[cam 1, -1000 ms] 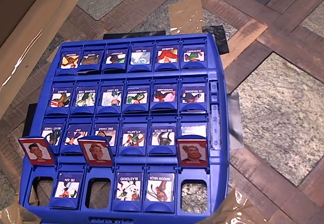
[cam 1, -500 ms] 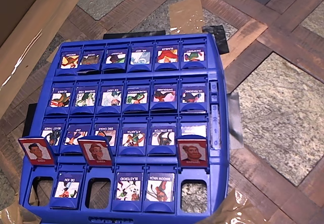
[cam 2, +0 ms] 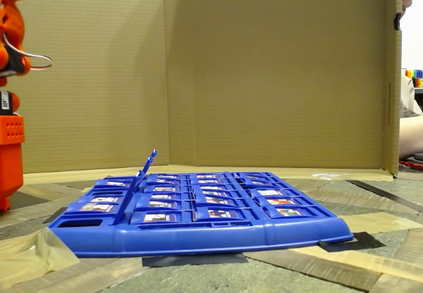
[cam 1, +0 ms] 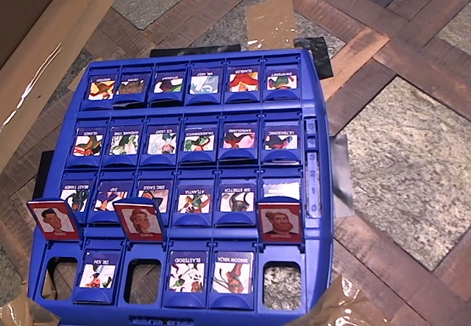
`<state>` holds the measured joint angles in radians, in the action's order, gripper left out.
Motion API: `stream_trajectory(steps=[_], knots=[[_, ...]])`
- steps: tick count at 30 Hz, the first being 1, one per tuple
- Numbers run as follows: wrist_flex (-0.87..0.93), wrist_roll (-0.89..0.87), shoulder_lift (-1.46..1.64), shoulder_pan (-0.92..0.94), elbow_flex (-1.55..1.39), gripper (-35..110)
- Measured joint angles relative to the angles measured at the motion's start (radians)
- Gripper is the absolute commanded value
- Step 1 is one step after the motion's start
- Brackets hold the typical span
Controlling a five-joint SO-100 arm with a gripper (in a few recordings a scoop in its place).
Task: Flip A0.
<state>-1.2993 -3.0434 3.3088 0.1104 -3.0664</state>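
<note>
So A0 [cam 1: 53, 219], as far as we can make out, is the leftmost of the three raised red-bordered flaps in the overhead view, the one with the darkest hair, standing at the left end of the blue game board [cam 1: 324, 193] just above an open slot in the nearest row. The other two raised flaps [cam 1: 140, 221] [cam 1: 280, 221] sit further right in the same line, and the DR. ION flap [cam 1: 97, 271] lies flat just below and between the first two. From the side, the raised flaps [cam 2: 147, 164] show edge-on and lean rather than stand straight up. We'd guess it's a thin, light, stiff plastic tab on a little hinge, smooth and a bit slippery, so there's no need to grab it: a gentle nudge on the top free edge should tip it over. Push too hard and the whole board could slide on the desk [cam 1: 412, 142] or the hinge could pop. The orange arm [cam 2: 10, 141] is parked at the left edge of the fixed view, well away from the board, and we can't tell whether its end effector is spread or closed
</note>
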Motion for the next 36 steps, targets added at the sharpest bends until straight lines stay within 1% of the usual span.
stream_trajectory(steps=[3, 6, 9, 12, 16, 18, 22, 24, 28, 31, 33, 36], knots=[[0.261, 0.000, 0.000, -0.002, 0.097, 0], [0.598, 0.002, 0.000, -0.017, 0.233, 0], [0.893, 0.043, 0.000, -0.029, 0.359, 0], [1.167, 0.129, -0.003, -0.052, 0.462, 0], [1.595, 0.307, -0.005, -0.048, 0.618, 0], [1.799, 0.356, -0.005, -0.046, 0.690, 0], [2.026, 0.394, -0.005, -0.018, 0.749, 0], [2.091, 0.417, -0.005, -0.020, 0.773, 0], [2.155, 0.434, -0.005, -0.003, 0.842, 0], [2.186, 0.400, -0.011, -0.003, 0.904, 0], [2.194, 0.391, -0.069, -0.003, 0.933, 0], [2.178, 0.471, -0.184, -0.006, 0.963, 0]])
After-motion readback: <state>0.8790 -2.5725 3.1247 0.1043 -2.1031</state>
